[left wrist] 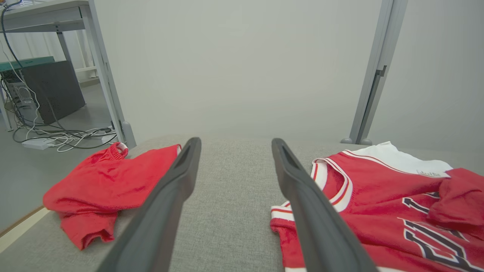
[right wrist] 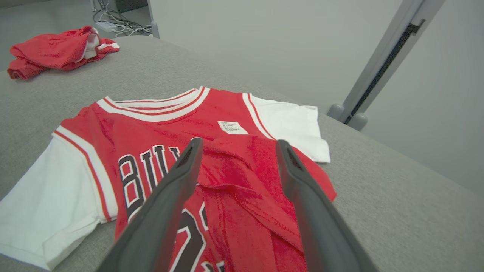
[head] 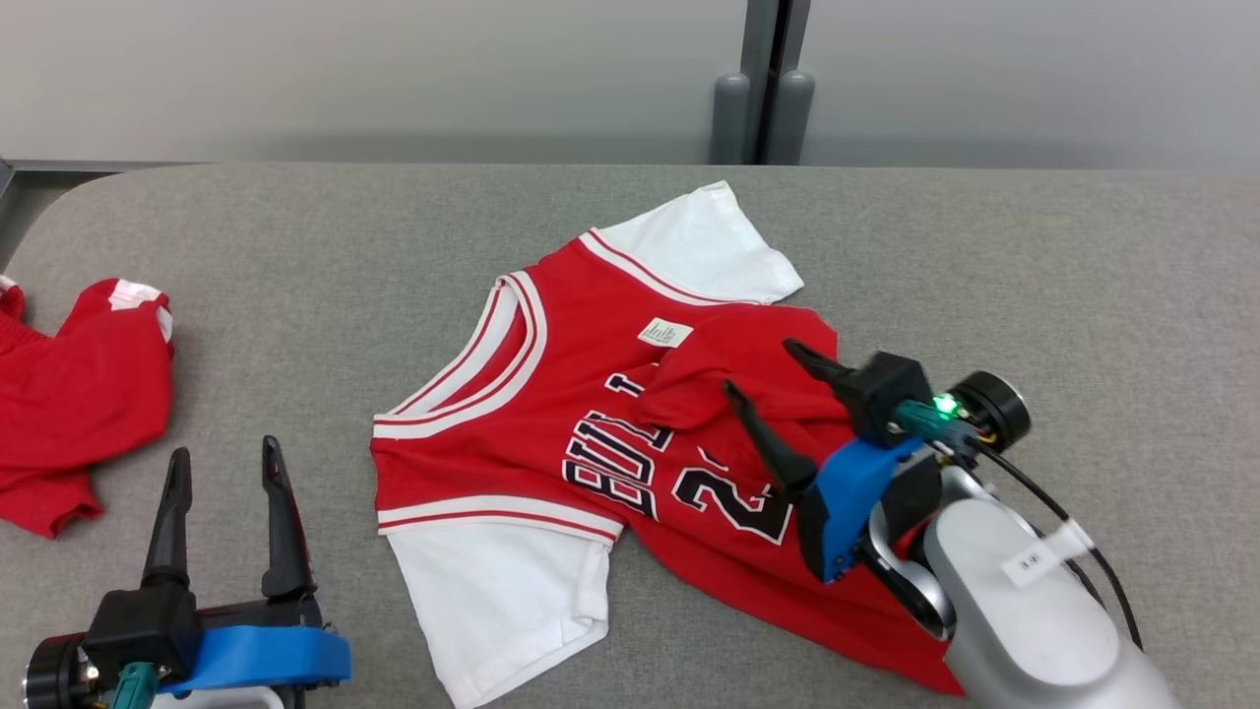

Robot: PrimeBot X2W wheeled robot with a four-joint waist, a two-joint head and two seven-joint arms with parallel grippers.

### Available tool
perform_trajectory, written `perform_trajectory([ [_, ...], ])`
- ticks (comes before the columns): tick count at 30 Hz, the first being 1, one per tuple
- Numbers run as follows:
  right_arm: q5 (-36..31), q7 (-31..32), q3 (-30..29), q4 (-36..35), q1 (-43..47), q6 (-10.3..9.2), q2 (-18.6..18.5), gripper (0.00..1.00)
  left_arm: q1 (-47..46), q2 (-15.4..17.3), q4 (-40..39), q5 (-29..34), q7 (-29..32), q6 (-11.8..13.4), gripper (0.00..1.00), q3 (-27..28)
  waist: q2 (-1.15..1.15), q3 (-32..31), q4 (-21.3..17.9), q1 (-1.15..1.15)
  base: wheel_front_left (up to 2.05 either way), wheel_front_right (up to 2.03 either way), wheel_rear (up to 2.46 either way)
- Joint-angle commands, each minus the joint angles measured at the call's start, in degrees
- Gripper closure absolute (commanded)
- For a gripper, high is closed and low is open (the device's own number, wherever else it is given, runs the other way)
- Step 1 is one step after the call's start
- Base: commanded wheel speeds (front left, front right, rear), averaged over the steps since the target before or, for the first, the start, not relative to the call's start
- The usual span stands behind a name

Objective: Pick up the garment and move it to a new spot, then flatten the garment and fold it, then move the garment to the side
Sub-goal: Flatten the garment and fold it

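Sprawling nubby red-and-white jersey point(head: 551, 414)

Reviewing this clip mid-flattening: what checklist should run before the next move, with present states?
1. The right claw is open: ok.
2. It is poised over the folded-over flap: ok.
3. The jersey lies flat: not ok, flap covers its print.
4. The left claw is open, over bare table: ok.
5. The spare red garment is apart from jersey: ok.
6. Whether right claw touches flap: no.
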Motion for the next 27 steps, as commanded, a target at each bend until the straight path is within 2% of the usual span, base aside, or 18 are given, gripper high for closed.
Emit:
perform_trajectory([
  [1, 0.7, 1.6, 2.3, 2.0, -2.7, 0.01, -0.5, 0.00, -1.2, -0.3, 0.1, 0.5, -0.1, -0.3, 0.00, -0.1, -0.01, 0.7, 0.8, 0.00, 0.00, 0.00, 0.00],
  [4, 1.6, 5.5, 9.5, 10.9, -10.2, 0.01, -0.8, 0.00, -2.1, -1.0, 0.2, 0.7, -0.1, -0.9, 0.00, -0.3, -0.01, 2.1, 2.6, 0.00, 0.00, 0.00, 0.00],
  [9, 0.9, 4.8, 11.3, 19.8, -15.5, 0.01, -0.5, 0.00, -2.8, -1.4, 0.4, 0.6, -0.1, -1.0, 0.00, -0.4, -0.01, 3.8, 4.0, 0.00, 0.00, 0.00, 0.00],
  [14, 2.8, 3.3, 13.3, 27.5, -18.3, 0.01, 1.0, 0.00, -3.9, -1.5, 0.6, 0.2, -0.1, -0.9, 0.00, -0.6, -0.01, 4.8, 4.9, 0.00, 0.00, 0.00, 0.00],
  [15, 3.5, 2.4, 13.7, 28.4, -18.7, 0.01, 1.3, 0.76, -4.0, -1.5, 0.7, 0.1, -0.1, -1.0, 0.00, -0.7, -0.01, 4.9, 5.0, 0.00, 0.00, 0.00, 0.00],
  [16, 4.0, 1.3, 13.7, 29.2, -19.0, 0.01, 1.6, 1.00, -3.9, -1.5, 0.8, 0.0, -0.1, -0.9, 0.00, -0.8, -0.01, 5.0, 5.0, 0.00, 0.00, 0.00, 0.00],
  [21, 5.8, -3.4, 13.8, 31.8, -20.6, 0.01, 1.9, 1.00, -4.0, -1.5, 1.1, -0.4, -0.1, -0.6, 0.00, -0.7, -0.01, 4.9, 4.3, 0.00, 0.00, 0.00, 0.00],
  [27, 10.1, -10.0, 9.0, 34.5, -23.4, 0.01, -3.0, 1.00, -3.4, -1.5, 1.3, -0.5, -0.1, -0.6, 0.00, -0.8, -0.01, 4.1, 3.0, 0.00, 0.00, 0.00, 0.00],
])
